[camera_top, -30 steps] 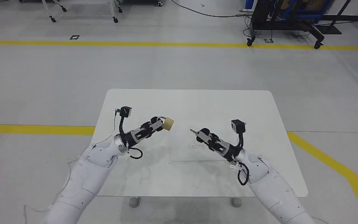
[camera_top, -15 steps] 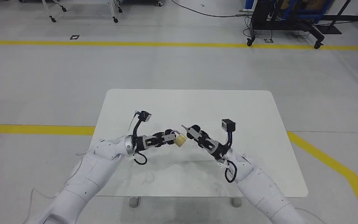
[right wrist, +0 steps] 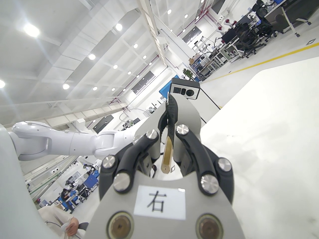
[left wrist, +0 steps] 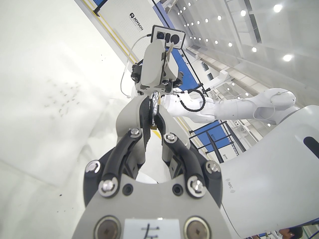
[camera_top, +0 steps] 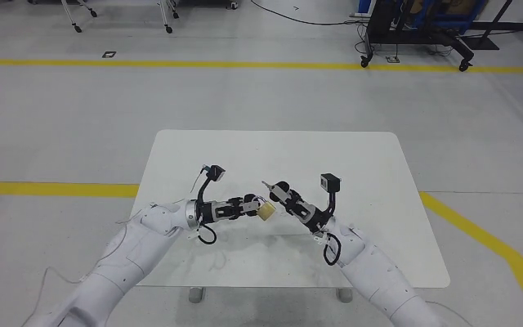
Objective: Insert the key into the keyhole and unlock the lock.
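Above the middle of the desk [camera_top: 351, 163], the brass padlock [camera_top: 265, 212] sits in the left gripper [camera_top: 257, 207], whose jaws are clenched on it. Just beside it, toward the far edge, the right gripper [camera_top: 275, 193] has its jaws clamped on the key [camera_top: 264, 184] — the tip juts out past the fingers and stands apart from the padlock, not in it. The two grippers face each other nose to nose, well in from every desk edge — white desk top spreads wide on the far side and toward both ends.
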